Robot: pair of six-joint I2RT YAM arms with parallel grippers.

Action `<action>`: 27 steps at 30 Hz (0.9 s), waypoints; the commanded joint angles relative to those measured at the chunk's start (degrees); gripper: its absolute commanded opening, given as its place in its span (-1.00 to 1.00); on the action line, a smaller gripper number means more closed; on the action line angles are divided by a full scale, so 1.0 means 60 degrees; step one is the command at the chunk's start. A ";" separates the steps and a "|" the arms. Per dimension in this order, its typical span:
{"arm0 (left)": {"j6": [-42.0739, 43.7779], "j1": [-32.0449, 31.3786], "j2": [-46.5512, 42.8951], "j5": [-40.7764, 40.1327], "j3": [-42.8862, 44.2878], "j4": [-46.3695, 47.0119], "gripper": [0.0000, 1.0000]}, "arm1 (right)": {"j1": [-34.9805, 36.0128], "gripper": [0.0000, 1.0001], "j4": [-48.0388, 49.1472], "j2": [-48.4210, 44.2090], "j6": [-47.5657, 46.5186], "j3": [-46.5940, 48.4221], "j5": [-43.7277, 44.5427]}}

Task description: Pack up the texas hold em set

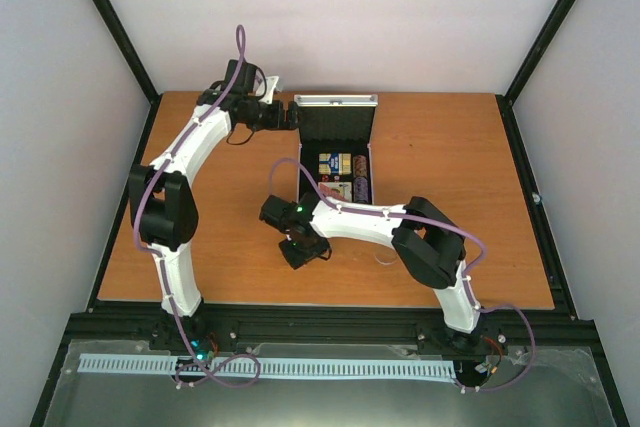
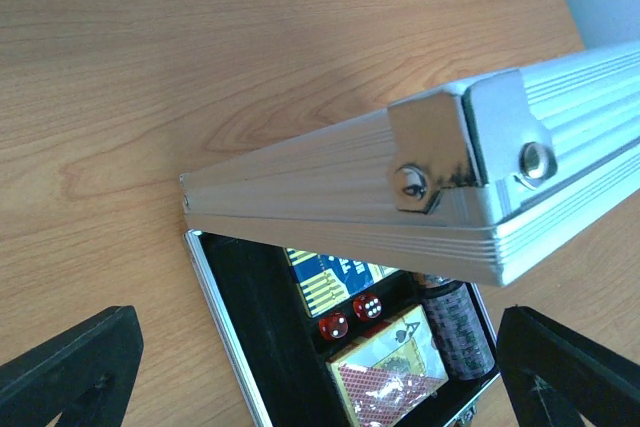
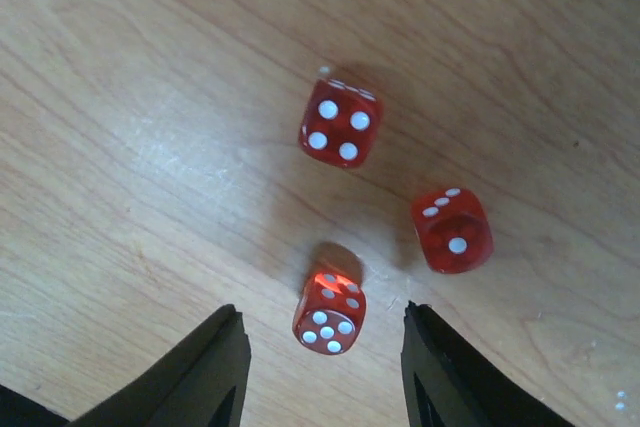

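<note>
I'm on the loose dice. Three red ones lie on the counter point(image 3: 120, 97), near of the open case point(image 1: 302, 175) and slightly to its left, and my right jaws hang over the nearest die point(image 3: 329, 312). Those jaws are released: one finger on each side of it, a gap on both flanks, nothing gripped. The four-up die point(image 3: 341, 123) and the third die point(image 3: 452, 230) sit just beyond. Next I judge it needs a square pinch, a lift, then a carry far to the slot where two dice point(image 2: 334, 326) already lie between the card decks point(image 2: 390, 372), beside the chip stack point(image 2: 458, 332). It is small and hard, so an off-centre squeeze could flick it away. My left jaws are spread wide and hold nothing, at the left end of the raised lid point(image 2: 400, 197); whether they touch it I cannot tell
</note>
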 commanded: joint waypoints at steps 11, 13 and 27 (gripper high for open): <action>-0.0060 0.0079 -0.0438 0.0163 -0.0106 0.0133 1.00 | 0.0076 -0.20 0.0326 0.0107 0.0697 -0.0135 0.0064; -0.0064 0.0082 -0.0425 0.0157 -0.0105 0.0133 1.00 | 0.0083 -0.19 0.0378 0.0177 0.0665 -0.0183 0.0009; -0.0023 0.0082 -0.0361 0.0099 -0.0149 0.0098 0.99 | 0.0076 -0.43 0.0493 0.0533 0.0547 -0.0466 0.0047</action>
